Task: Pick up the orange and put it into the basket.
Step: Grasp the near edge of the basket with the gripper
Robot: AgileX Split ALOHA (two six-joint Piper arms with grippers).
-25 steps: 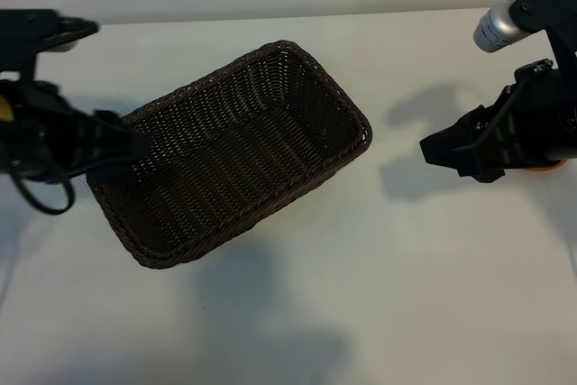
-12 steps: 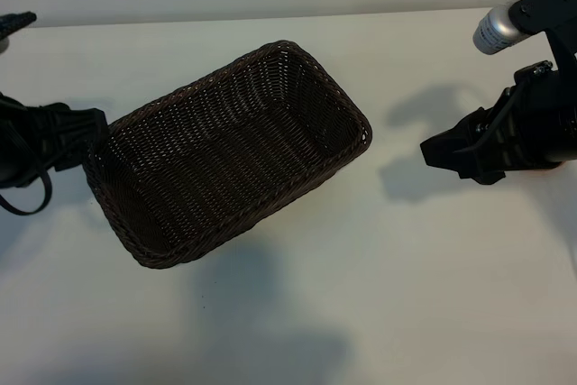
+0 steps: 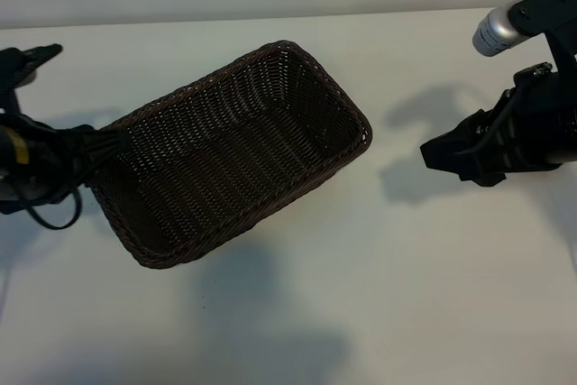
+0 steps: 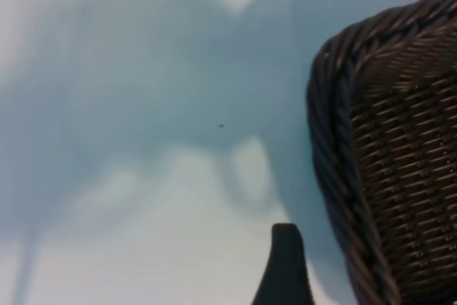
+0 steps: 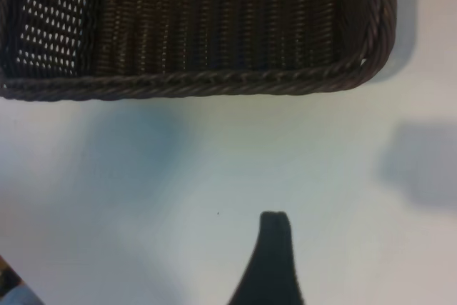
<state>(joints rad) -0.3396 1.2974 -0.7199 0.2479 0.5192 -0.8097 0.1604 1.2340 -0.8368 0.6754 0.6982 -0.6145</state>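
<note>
Left gripper (image 3: 115, 143) has shifted since a second ago: it sat over the basket's (image 3: 270, 51) left rim, drew back toward the frame edge, and is now just beside that left end again, wrist rolled; jaws wide, nothing in them; one finger (image 4: 284, 266) shows in the left wrist view over bare table (image 3: 361, 295), basket corner close alongside; the basket lies mid-table, long axis from lower left to upper right in the exterior view, empty, unmoved; right gripper (image 3: 444, 152) hasn't moved, hovers well right of the basket, tilted down toward it, jaws wide and empty, one finger (image 5: 273, 248) over bare table in its wrist view; orange not visible in any current view; a second ago an orange sliver showed under the right arm at the far right edge, so it probably lies there, hidden, well apart from the basket; if so the right arm is far nearer and the fruit sits behind its gripper, so backing up looks needed; left arm likely steadies the basket.
</note>
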